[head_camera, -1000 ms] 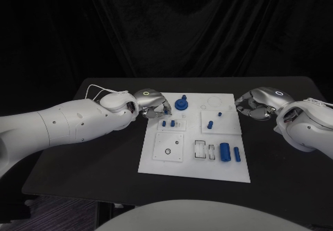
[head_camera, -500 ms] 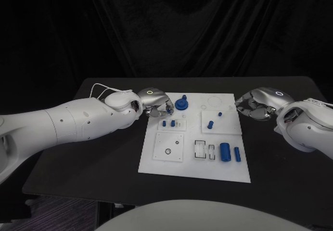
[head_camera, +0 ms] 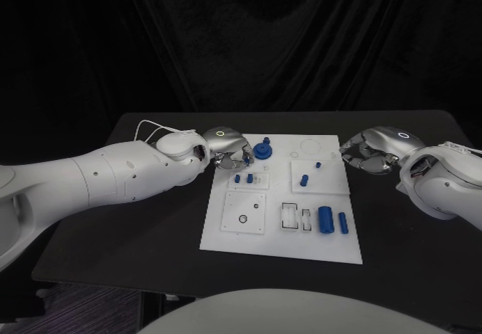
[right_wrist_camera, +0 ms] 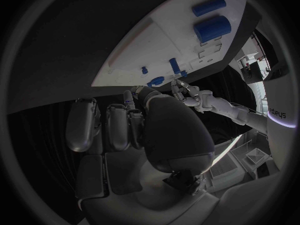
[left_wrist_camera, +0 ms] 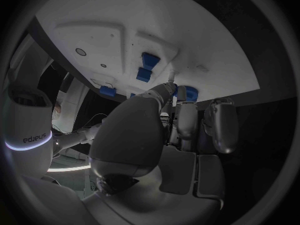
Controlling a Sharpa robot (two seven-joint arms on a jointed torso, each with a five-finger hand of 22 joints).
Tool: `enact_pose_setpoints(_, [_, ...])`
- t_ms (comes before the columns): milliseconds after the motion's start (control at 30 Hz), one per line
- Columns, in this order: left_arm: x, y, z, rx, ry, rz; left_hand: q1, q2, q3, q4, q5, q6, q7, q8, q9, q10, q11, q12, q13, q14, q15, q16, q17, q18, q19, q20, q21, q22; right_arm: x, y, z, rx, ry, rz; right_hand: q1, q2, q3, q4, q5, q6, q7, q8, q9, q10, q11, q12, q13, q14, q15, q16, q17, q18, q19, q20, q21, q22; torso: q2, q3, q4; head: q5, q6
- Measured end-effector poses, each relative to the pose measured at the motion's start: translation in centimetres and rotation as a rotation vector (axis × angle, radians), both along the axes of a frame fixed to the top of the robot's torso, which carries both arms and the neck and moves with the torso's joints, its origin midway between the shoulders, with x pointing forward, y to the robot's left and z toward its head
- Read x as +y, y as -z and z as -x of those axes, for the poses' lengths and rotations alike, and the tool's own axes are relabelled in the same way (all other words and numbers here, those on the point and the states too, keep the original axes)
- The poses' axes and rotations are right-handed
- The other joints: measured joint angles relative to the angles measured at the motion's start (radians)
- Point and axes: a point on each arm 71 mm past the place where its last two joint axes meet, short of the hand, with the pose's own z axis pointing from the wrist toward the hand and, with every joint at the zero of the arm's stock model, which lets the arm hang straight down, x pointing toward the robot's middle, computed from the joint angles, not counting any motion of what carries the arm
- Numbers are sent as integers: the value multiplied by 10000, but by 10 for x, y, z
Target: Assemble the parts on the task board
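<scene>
While the task board [head_camera: 284, 202] lies mid-table, its blue parts sit in scattered spots and the left hand holds a small one.

Far edge of board: a blue knobbed part [head_camera: 263, 149] stands near the far-left corner, just beside the left hand [head_camera: 227, 153]. Two small pegs [head_camera: 244, 179] stand in a raised block in front of it; two more pegs [head_camera: 309, 175] on the block toward the right edge. Near-right corner: a thick cylinder [head_camera: 325, 219] and a thin one [head_camera: 343, 223], lying side by side, apart. Left hand's fingers curl inward over the board's far-left edge; fingertips pinch a small blue part. Right hand [head_camera: 366, 154] off the board's right edge, fingers curled in, nothing seen inside.
</scene>
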Motion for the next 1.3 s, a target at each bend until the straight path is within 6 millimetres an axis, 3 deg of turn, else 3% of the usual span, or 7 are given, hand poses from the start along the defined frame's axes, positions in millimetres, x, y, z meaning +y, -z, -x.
enact_pose_setpoints(1300, [0,4,3,228,15,-93,1,0,0,0,-38,-71,-70,-124,-45,12,16,-189,-100,-1,0,0,-117,0,-4,-2,-48,0,0,1,0,98,0,53,0,0,56,-1,0,0,0,0,-6,0,0,1,-5,0,0,-69,0,0,0,0,0,-1,-15,-2,7,-12,0])
